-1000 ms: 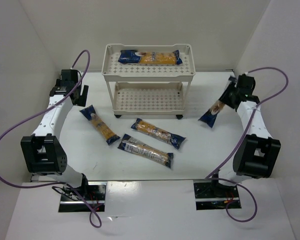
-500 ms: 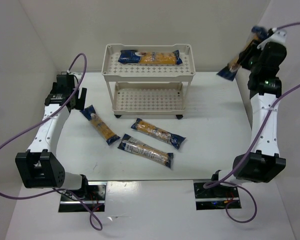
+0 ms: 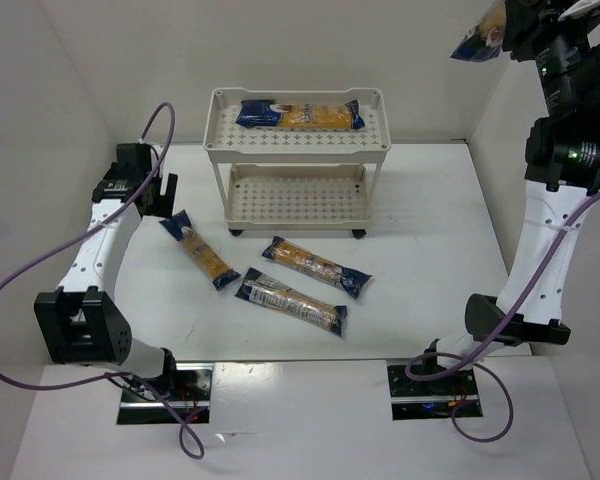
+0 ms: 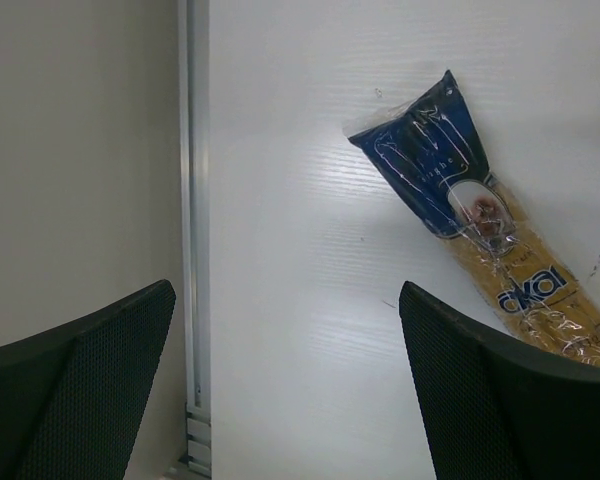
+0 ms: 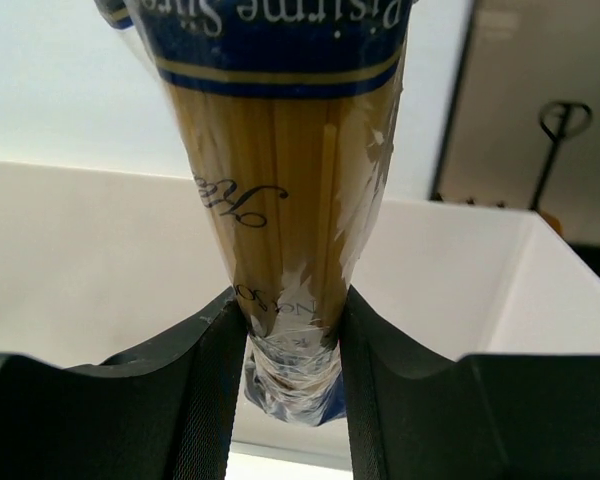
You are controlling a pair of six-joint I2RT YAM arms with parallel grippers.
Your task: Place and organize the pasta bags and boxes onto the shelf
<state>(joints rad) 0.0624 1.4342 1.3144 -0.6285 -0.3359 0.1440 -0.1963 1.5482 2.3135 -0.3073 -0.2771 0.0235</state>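
1. The right gripper (image 5: pixel 292 350), clamping a pasta packet (image 3: pixel 477 40), is rising to the frame's upper right.
2. The left gripper (image 4: pixel 290 380) is waiting agape, centre-left.
3. It should be lowering the load flat beside the top-tray packet (image 3: pixel 300 115) on the shelf (image 3: pixel 298 153).

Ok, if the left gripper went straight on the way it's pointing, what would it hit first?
Most likely the bare table: the open left gripper aims at it. The pasta packet lies off to one side, though depth is unclear.
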